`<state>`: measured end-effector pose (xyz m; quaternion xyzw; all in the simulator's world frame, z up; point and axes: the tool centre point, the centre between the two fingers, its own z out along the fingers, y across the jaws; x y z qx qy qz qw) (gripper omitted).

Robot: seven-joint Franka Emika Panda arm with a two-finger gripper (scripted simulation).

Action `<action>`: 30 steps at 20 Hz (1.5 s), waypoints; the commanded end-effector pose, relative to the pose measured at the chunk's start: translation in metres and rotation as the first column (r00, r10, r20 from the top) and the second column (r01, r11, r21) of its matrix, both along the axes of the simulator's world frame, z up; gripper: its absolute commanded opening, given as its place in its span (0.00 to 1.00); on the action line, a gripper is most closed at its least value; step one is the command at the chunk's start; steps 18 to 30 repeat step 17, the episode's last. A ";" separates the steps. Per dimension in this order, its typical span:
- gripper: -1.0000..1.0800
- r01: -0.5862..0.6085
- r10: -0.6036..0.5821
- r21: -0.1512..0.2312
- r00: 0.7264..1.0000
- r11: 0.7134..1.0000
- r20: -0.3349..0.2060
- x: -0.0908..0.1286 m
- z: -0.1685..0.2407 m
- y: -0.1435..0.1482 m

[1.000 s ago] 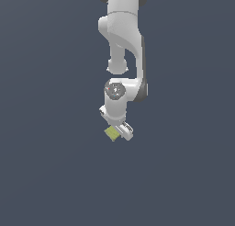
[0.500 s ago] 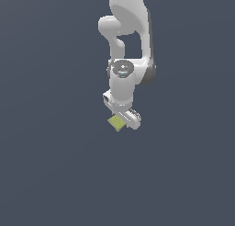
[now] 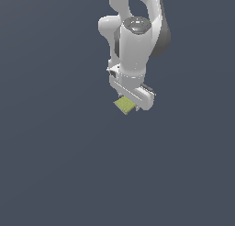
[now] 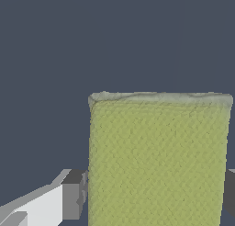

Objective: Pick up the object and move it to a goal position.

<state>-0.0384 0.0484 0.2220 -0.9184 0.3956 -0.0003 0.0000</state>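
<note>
The object [image 3: 124, 104] is a small flat yellow-green block that shows just under the white hand of the arm in the exterior view. In the wrist view the object [image 4: 158, 161] fills the space between my two fingers, its textured top facing the camera. My gripper [image 4: 156, 200] is shut on it: a grey pad [image 4: 73, 195] presses one side and the other pad [image 4: 231, 193] touches the opposite side. In the exterior view the gripper [image 3: 131, 105] is mostly hidden by the hand, and the object hangs well above the dark floor.
A plain dark grey floor [image 3: 69, 165] spreads all around. The white arm [image 3: 135, 36] comes down from the top of the exterior view. No other objects show.
The arm has risen with the object held in it, and the hand now appears larger and higher in the exterior view. The object has stayed between the fingers.
</note>
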 end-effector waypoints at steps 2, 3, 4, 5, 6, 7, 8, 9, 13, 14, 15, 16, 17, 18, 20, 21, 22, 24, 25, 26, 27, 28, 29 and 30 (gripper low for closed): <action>0.00 0.001 -0.001 -0.001 1.000 1.000 0.000 -0.006 0.033 0.009; 0.00 0.001 -0.001 -0.001 1.000 1.000 0.000 -0.007 0.041 0.012; 0.00 0.000 0.000 -0.001 1.000 1.000 0.000 -0.008 0.049 0.014; 0.00 0.000 0.000 -0.001 1.000 1.000 0.000 -0.009 0.056 0.016; 0.00 0.000 0.000 -0.001 1.000 1.000 0.000 -0.010 0.062 0.018; 0.00 0.000 0.000 -0.001 1.000 1.000 0.000 -0.011 0.068 0.020; 0.00 0.000 0.000 -0.001 1.000 1.000 0.000 -0.012 0.074 0.022; 0.00 0.000 0.000 -0.001 1.000 1.000 0.000 -0.012 0.078 0.023; 0.00 0.000 0.000 -0.001 1.000 1.000 0.000 -0.013 0.091 0.028; 0.00 0.000 0.000 -0.001 1.000 1.000 0.000 -0.014 0.093 0.028; 0.00 0.000 0.000 -0.001 1.000 1.000 0.000 -0.014 0.094 0.029; 0.00 0.000 0.000 -0.001 1.000 1.000 0.000 -0.014 0.095 0.029; 0.00 0.000 0.000 -0.001 1.000 1.000 0.000 -0.014 0.095 0.029; 0.00 0.000 0.000 -0.001 1.000 1.000 0.000 -0.014 0.095 0.029; 0.00 0.000 0.000 -0.001 1.000 1.000 0.000 -0.014 0.095 0.029; 0.00 0.000 0.000 -0.001 1.000 1.000 0.000 -0.014 0.095 0.029; 0.00 0.000 0.000 -0.001 1.000 1.000 0.000 -0.014 0.095 0.029; 0.00 0.000 0.000 -0.001 1.000 1.000 0.000 -0.014 0.095 0.029; 0.00 0.000 0.000 -0.001 1.000 1.000 0.000 -0.014 0.095 0.029; 0.00 0.000 0.000 -0.001 1.000 1.000 0.000 -0.014 0.095 0.029; 0.00 0.000 0.000 -0.001 1.000 1.000 0.000 -0.014 0.095 0.029; 0.00 0.000 0.000 -0.001 1.000 1.000 0.000 -0.014 0.095 0.029; 0.00 0.000 0.000 -0.001 1.000 1.000 0.000 -0.014 0.095 0.029; 0.00 0.000 0.000 -0.001 1.000 1.000 0.000 -0.014 0.095 0.029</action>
